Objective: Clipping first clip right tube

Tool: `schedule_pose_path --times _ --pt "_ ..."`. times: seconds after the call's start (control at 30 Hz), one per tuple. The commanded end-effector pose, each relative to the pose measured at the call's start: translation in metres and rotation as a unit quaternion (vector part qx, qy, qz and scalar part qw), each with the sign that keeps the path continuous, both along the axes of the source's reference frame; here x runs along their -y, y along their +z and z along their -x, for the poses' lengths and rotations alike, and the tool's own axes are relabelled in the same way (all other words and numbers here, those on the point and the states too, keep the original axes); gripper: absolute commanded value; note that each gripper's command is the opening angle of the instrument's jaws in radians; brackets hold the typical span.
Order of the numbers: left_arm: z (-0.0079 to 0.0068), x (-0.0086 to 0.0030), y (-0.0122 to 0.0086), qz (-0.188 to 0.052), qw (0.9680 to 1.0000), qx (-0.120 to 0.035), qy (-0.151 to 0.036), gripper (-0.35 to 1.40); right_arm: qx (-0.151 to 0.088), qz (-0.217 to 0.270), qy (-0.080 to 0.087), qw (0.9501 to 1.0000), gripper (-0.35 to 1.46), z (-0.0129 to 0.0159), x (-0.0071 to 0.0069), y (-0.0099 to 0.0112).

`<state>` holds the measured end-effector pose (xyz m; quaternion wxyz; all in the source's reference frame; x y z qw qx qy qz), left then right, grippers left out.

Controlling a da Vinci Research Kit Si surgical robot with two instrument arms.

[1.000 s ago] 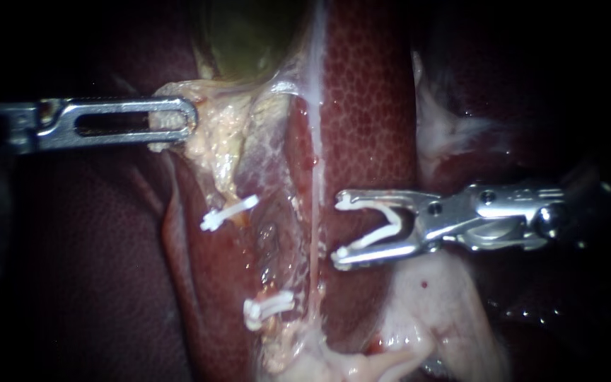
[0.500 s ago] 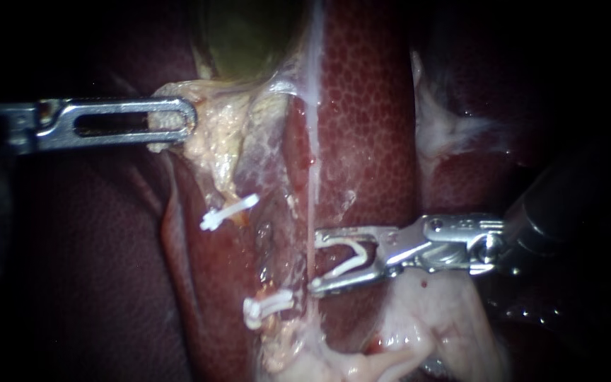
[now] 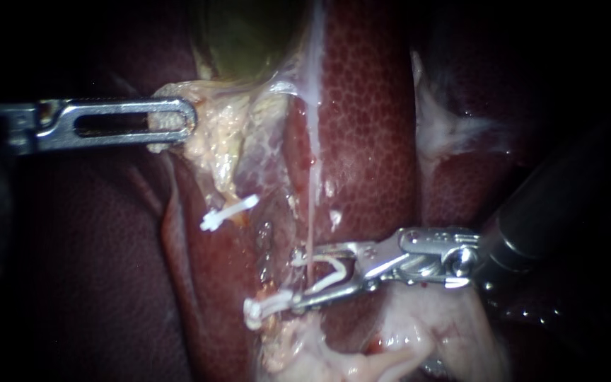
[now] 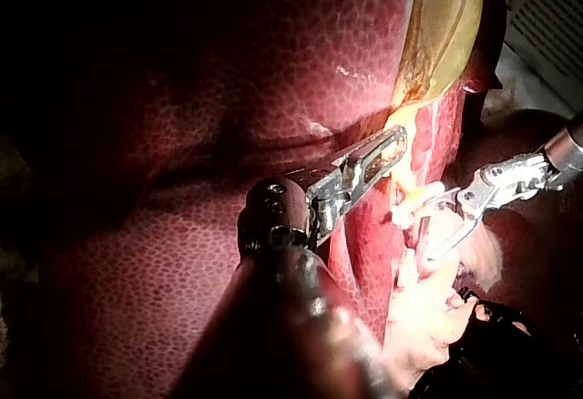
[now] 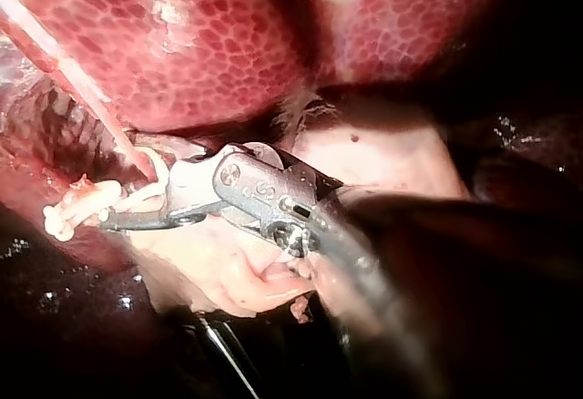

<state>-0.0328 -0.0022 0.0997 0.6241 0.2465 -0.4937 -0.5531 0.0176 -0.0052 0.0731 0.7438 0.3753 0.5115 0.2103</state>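
Observation:
The right tube [image 3: 312, 177] is a thin pale strand running down over the liver [image 3: 369, 106]. My right instrument [image 3: 298, 279] comes in from the right with its jaws open either side of that tube, low down, and a white clip [image 3: 328, 271] lies open in them. In the right wrist view the same jaws [image 5: 118, 203] straddle the tube [image 5: 86, 94]. My left instrument [image 3: 175, 120] is shut on pale fatty tissue [image 3: 213, 134] under the greenish gallbladder [image 3: 249, 35]. The left wrist view shows that hold [image 4: 387, 148].
Two white clips sit on the left tube, an upper clip [image 3: 229, 212] and a lower clip [image 3: 266, 308]; the lower one touches my right instrument's lower jaw tip. Pale soft tissue [image 3: 426, 318] lies under the right shaft. Dark liver [image 3: 93, 269] fills the left.
My right instrument has moved left and down, from clear of the right tube to straddling it near the lower clip. The left instrument has kept its place.

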Motion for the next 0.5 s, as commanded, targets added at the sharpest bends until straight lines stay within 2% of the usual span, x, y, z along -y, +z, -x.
schedule_pose_path --times 0.03,0.3,0.5 --pt "0.0 0.0 0.0 0.0 1.0 0.0 0.0 -0.35 -0.001 -0.001 0.002 1.0 0.57 -0.0001 0.0 0.0" --pt "0.0 0.0 0.0 0.0 1.0 0.0 0.0 -0.35 -0.001 -0.007 0.001 1.0 0.44 0.0001 -0.0001 0.0003" --pt "0.0 0.0 0.0 0.0 1.0 0.0 0.0 -0.35 -0.004 -0.021 -0.007 0.9998 0.16 0.0004 0.0 0.0004"
